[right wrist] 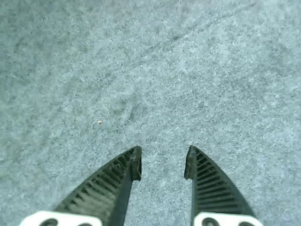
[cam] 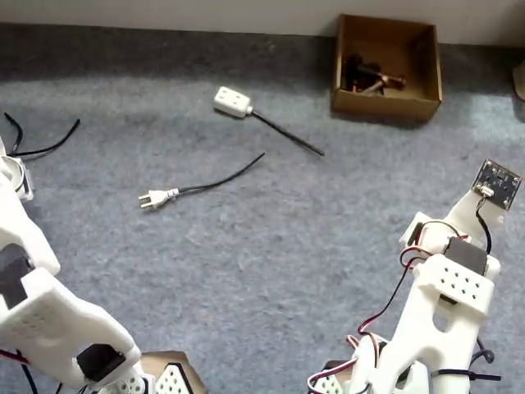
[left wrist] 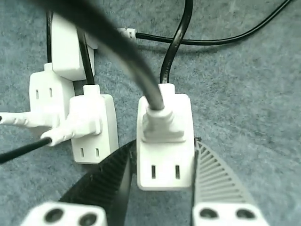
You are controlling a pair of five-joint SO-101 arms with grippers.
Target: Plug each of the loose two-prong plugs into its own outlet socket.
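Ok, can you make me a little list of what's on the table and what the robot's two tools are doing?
loose plug: lying on the grey carpet, black cord, not plugged in
free socket: white, farther back, apart from the loose plug
left tool: around a white socket block that already has a plug in it
right tool: open, over bare carpet, holding nothing
cardboard box: back right, small parts inside
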